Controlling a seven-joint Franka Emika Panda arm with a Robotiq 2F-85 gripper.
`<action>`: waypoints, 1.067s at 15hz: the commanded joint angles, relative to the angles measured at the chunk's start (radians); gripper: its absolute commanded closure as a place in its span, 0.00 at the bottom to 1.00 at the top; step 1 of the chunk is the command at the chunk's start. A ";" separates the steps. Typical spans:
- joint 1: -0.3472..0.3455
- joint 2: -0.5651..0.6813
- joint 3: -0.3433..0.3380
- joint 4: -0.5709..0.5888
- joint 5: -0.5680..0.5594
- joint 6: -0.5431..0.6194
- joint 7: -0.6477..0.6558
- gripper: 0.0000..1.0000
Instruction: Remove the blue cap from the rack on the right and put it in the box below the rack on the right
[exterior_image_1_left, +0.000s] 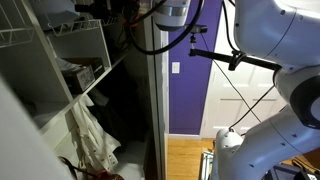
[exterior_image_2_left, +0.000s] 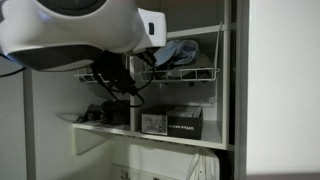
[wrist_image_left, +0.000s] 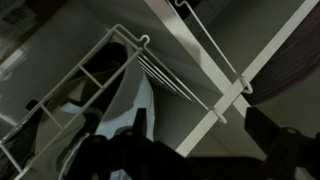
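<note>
The blue cap (exterior_image_2_left: 177, 52) lies on the white wire rack (exterior_image_2_left: 195, 78) high in the closet. The box (exterior_image_2_left: 172, 123), with a white label on its side, stands on the shelf below the rack; it also shows in an exterior view (exterior_image_1_left: 80, 76). My gripper (exterior_image_2_left: 122, 80) is at the rack's level, to the left of the cap and apart from it. In the wrist view the gripper (wrist_image_left: 198, 115) is open and empty, with the rack's rods (wrist_image_left: 150, 65) just beyond the fingers. I can make out the cap in the wrist view.
A pale whitish cloth (exterior_image_1_left: 90, 135) hangs below the shelves. A closet side wall (exterior_image_2_left: 235, 90) bounds the shelves. A white shelf board (exterior_image_2_left: 150, 140) carries the box. My arm's white links (exterior_image_1_left: 280, 60) stand before a purple wall.
</note>
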 joint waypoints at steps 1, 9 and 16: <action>-0.033 0.011 0.011 0.017 0.012 -0.005 0.008 0.00; -0.083 0.037 0.009 0.060 -0.035 0.002 -0.056 0.00; -0.086 0.093 0.016 0.085 -0.050 0.024 -0.147 0.00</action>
